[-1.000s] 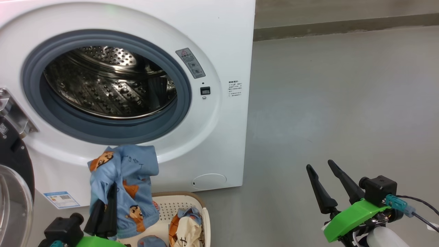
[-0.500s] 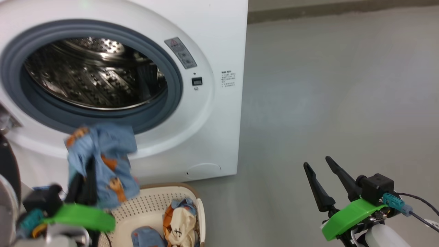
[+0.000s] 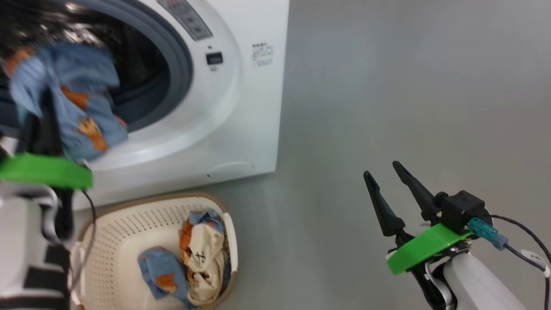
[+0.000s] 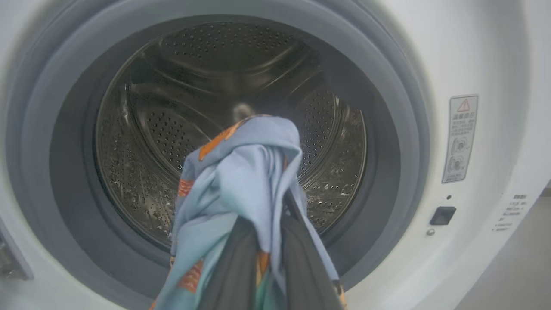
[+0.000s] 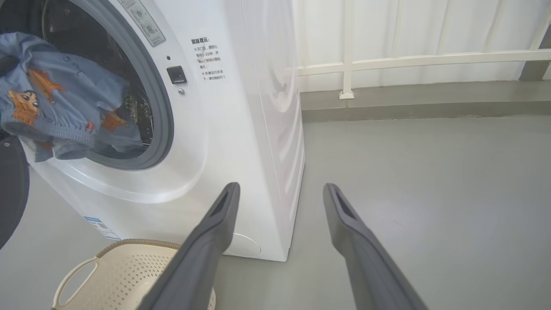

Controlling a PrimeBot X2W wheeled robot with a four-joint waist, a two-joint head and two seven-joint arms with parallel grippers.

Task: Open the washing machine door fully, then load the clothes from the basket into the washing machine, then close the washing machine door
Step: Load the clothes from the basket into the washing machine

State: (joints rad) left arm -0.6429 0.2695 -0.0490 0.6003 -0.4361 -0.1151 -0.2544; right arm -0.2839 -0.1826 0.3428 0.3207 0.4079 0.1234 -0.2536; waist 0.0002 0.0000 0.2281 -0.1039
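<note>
1. Since a second ago the left gripper (image 3: pixel 43 122) has lifted one blue garment (image 3: pixel 71 94) from above the basket (image 3: pixel 129 215) up to the mouth of the washing machine (image 3: pixel 241 107); our head camera has turned too.
2. Its fingers are nearly closed and pinch this garment, which drapes over the tips, long axis along the fingers, pointing into the steel drum (image 4: pixel 172 129).
3. In the basket we count three clothes (image 3: pixel 202 258): two blue, one cream.
4. The right gripper (image 3: pixel 381 168) is spread wide, holding nothing, above the floor (image 3: pixel 387 86).
</note>
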